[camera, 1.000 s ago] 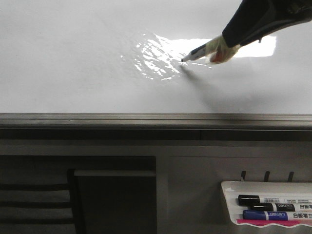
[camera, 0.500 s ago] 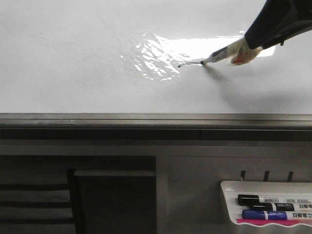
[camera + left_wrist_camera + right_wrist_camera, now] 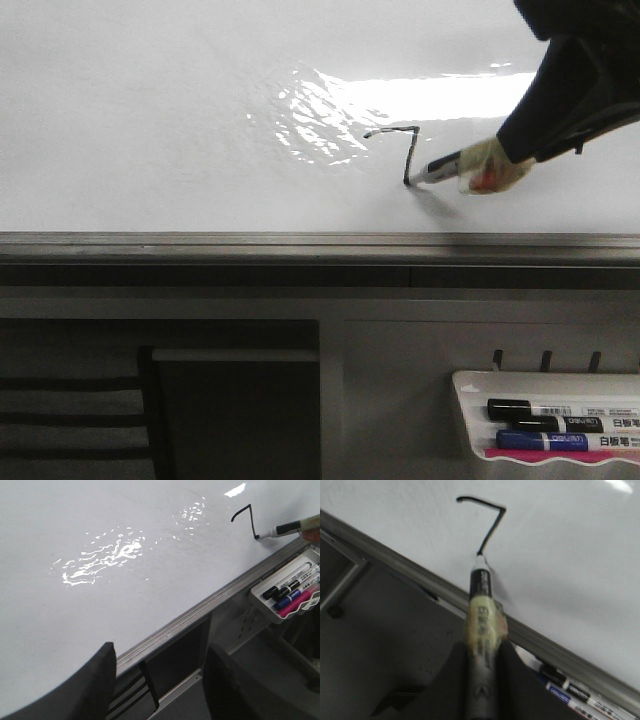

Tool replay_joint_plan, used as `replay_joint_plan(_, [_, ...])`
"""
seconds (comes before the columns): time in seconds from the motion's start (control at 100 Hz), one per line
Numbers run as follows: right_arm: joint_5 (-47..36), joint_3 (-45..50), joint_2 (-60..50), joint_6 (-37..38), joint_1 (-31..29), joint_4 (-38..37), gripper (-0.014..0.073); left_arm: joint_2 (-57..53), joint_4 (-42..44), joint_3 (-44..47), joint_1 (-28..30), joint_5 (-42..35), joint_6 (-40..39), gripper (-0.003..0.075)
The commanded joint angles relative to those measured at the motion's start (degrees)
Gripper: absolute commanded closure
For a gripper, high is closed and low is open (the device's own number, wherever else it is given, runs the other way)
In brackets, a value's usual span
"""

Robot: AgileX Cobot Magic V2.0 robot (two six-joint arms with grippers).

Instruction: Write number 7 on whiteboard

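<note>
The right pincer pinches the marker slanted, tip touching the whiteboard so ink flows, ending the number 7 right of the frame's center, beside the glare.

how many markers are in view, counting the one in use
5, maybe more hidden: one marker in the right hand at the 7 on the whiteboard; two black, blue and pink in the tray.

jaws clamp marker — tip at number 7 stem end | whiteboard
</note>
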Motion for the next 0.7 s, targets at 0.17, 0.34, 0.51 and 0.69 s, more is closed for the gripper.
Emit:
replay_joint_plan(0.17, [-1.87, -0.58, 0.33, 0.09, -0.45, -1.44, 0.0657, -0.42, -2.29, -1.53, 0.09, -3.17, 0.10, 0.0355])
replay_joint_plan(0.34, [-1.35, -1.32, -0.27, 0.09, -0.45, 0.21, 0.0657, -0.42, -2.78, -1.80, -0.18, -2.89, 1.95, 0.0355])
replay_joint_plan(0.51, [4.44, -5.39, -6.07, 0.09, -0.45, 2.33, 0.0657, 0.79, -4.10, -5.62, -4.18, 1.61, 4.69, 0.0355])
replay_joint_plan(0.69, [14.14, -10.98, -12.27, -2.65, -0.45, 2.45, 0.0657, 6.86, -4.10, -11.11, -11.73, 8.06, 6.77, 0.0355])
